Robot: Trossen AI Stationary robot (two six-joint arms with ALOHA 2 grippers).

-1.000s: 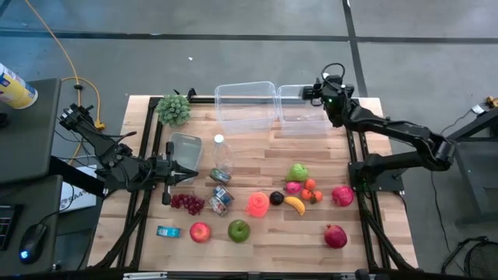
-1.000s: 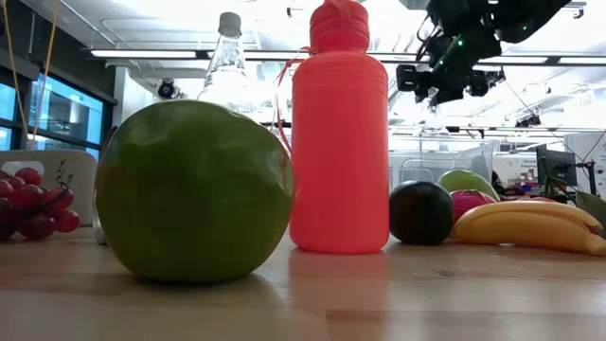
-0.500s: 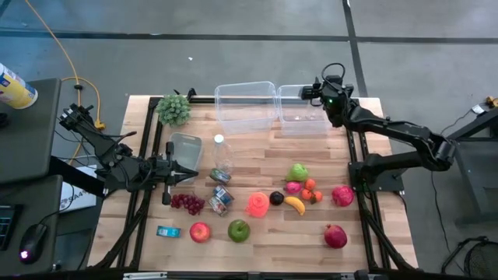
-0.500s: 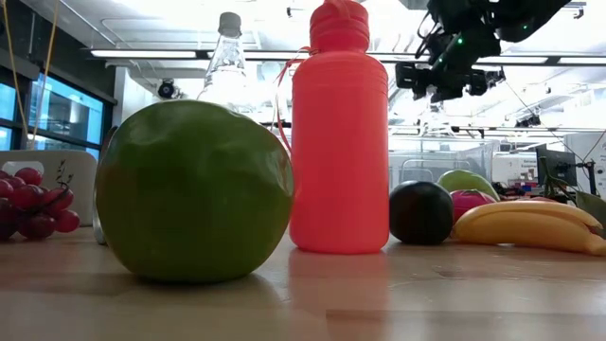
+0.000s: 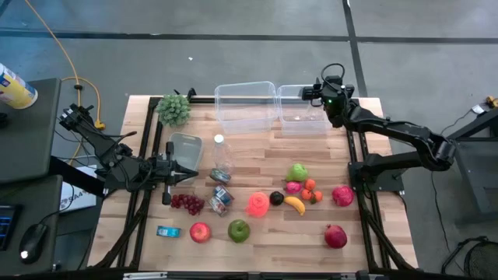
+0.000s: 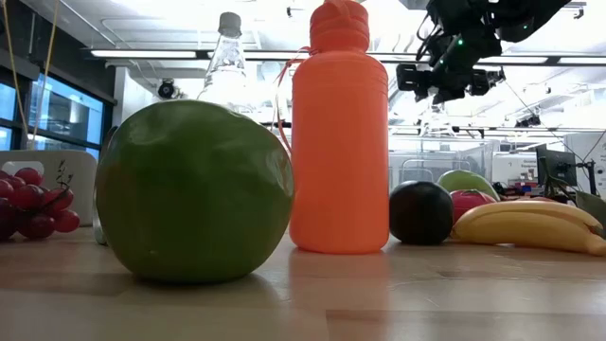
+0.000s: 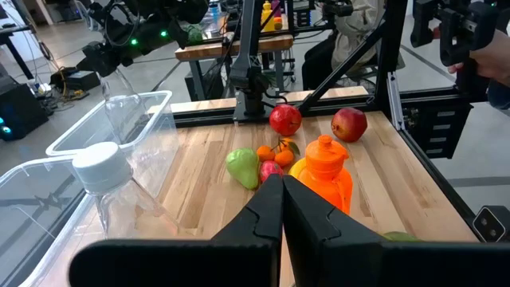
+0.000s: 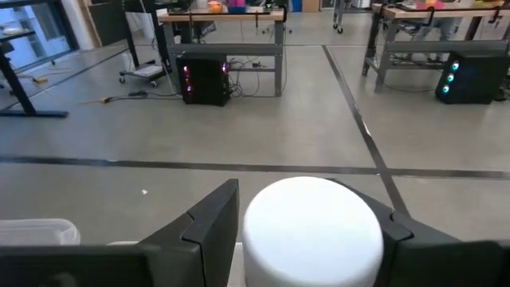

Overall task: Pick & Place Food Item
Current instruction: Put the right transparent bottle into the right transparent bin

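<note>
White, round and smooth, the cap of a clear bottle (image 8: 312, 229) sat clamped between the right gripper's (image 5: 313, 91) fingers above the clear containers (image 5: 247, 106). At the table's left edge, the left gripper (image 5: 189, 175) rested closed, empty.

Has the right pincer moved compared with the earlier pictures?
No. The right pincer holds a clear bottle with a white cap above the smaller clear container, as before.
</note>
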